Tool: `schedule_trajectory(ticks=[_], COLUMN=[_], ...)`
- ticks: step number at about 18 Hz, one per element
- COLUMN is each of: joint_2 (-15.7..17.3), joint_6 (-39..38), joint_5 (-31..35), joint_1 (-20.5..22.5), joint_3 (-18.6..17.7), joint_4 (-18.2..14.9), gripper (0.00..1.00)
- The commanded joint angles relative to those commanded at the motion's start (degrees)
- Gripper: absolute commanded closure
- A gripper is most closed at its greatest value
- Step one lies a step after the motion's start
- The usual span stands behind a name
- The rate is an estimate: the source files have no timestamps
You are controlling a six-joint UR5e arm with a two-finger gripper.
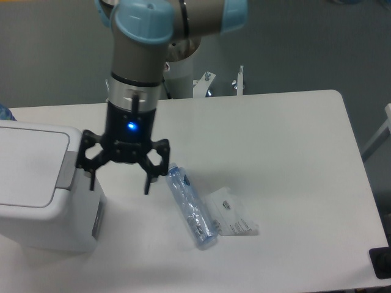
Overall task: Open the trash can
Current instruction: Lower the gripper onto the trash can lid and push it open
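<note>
One bin [36, 183] sits at nine o'clock on the desk [287, 152], lid flat and shut, its grey tab [67, 169] on the rim facing three o'clock. One pincer [118, 183] hangs just beside that tab, jaws spread wide, holding nothing. To do this well, I judge it should come down squarely on the tab and press gently, not on the lid. One bottle [192, 206] and one packet [233, 218] lie at five o'clock.
</note>
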Motion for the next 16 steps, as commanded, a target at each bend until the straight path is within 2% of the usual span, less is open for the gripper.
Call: schedule_trajectory(ticks=[16], joint_2=[-0.4], joint_6=[0.1], joint_5=[0.3], joint_1=[-1.1], joint_3=[-1.2], joint_4=[0.5], gripper=[0.00])
